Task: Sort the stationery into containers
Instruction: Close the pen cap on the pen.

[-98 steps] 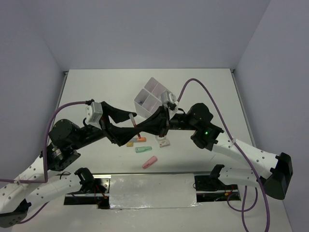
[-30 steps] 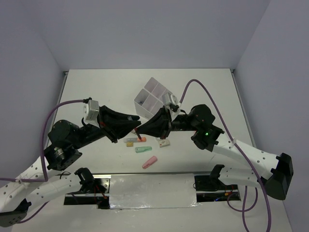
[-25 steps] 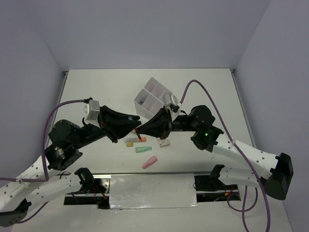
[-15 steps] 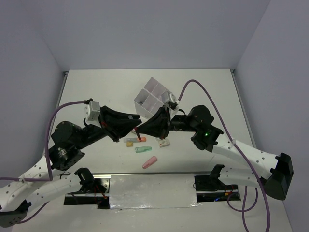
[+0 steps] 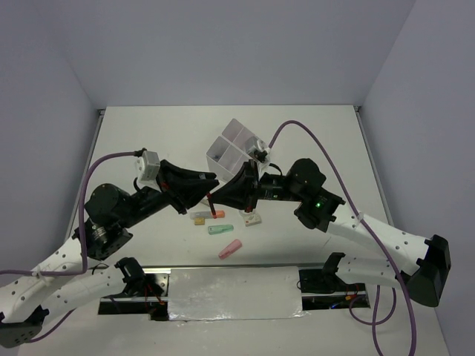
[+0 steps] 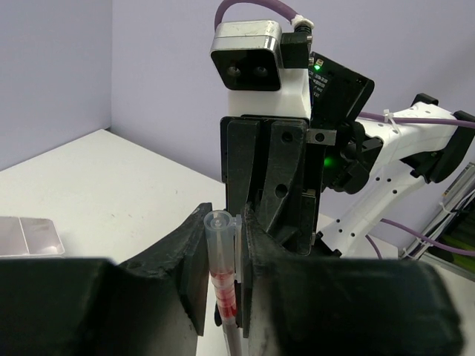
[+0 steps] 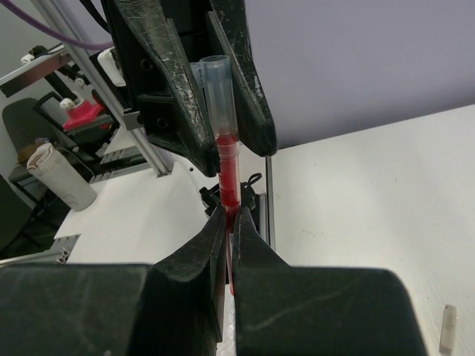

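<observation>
A thin red pen (image 5: 211,203) with a clear cap hangs in the air between both grippers, above the loose stationery. My left gripper (image 6: 223,222) is shut on the clear cap (image 6: 220,248). My right gripper (image 7: 231,219) is shut on the red barrel (image 7: 228,174), facing the left gripper (image 7: 220,96) tip to tip. The translucent white divided container (image 5: 236,147) stands just behind them. On the table below lie an orange marker (image 5: 216,214), a green marker (image 5: 220,229) and a pink marker (image 5: 231,248).
A small tan eraser (image 5: 199,219) lies beside the orange marker and a small white and red item (image 5: 253,219) under the right arm. A metal plate (image 5: 234,293) and both arm bases line the near edge. Walls close in the left, right and back.
Both arms have shifted slightly, the left one leaning a little to the right. The pen stays held between the two grippers and the left one has closed on its cap.
</observation>
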Action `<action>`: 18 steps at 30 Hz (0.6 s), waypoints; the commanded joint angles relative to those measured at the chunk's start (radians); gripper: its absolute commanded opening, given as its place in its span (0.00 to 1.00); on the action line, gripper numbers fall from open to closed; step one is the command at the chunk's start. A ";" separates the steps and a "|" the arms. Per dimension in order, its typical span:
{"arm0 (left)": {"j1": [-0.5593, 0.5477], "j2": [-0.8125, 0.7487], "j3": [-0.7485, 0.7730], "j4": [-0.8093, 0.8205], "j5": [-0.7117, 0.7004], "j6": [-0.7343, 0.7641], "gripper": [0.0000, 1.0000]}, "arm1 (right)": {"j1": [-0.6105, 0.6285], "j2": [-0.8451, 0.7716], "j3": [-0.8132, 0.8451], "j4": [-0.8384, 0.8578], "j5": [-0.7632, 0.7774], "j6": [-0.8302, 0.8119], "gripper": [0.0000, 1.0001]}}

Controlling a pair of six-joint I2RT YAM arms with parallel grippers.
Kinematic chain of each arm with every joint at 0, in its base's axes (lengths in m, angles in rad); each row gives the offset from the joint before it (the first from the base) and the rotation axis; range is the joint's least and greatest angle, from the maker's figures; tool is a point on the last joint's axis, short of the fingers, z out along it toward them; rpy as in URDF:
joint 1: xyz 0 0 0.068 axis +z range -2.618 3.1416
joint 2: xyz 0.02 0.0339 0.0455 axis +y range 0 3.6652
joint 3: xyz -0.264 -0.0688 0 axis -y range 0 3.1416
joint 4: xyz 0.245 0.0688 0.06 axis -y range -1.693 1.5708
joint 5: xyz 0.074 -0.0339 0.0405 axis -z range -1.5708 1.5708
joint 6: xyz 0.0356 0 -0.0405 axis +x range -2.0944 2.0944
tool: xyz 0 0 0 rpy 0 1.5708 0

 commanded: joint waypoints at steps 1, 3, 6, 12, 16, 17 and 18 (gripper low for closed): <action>-0.002 -0.007 0.010 -0.052 0.003 0.004 0.33 | 0.002 -0.022 0.045 0.085 0.021 0.009 0.00; -0.001 -0.015 0.007 -0.046 -0.001 0.000 0.32 | 0.002 -0.020 0.040 0.090 0.020 0.011 0.00; -0.002 -0.029 0.007 -0.034 -0.016 -0.008 0.21 | 0.002 -0.014 0.023 0.109 0.026 0.014 0.00; -0.002 -0.024 0.025 -0.029 0.008 0.000 0.11 | 0.002 -0.019 0.022 0.116 0.023 0.005 0.00; -0.002 -0.036 0.010 -0.011 0.005 -0.003 0.53 | 0.002 -0.026 0.023 0.114 0.012 -0.006 0.00; -0.002 -0.038 0.007 -0.009 0.000 -0.006 0.63 | 0.004 -0.028 0.023 0.113 0.010 -0.011 0.00; -0.001 -0.041 0.007 -0.009 -0.004 -0.007 0.67 | 0.002 -0.026 0.023 0.111 0.013 -0.011 0.00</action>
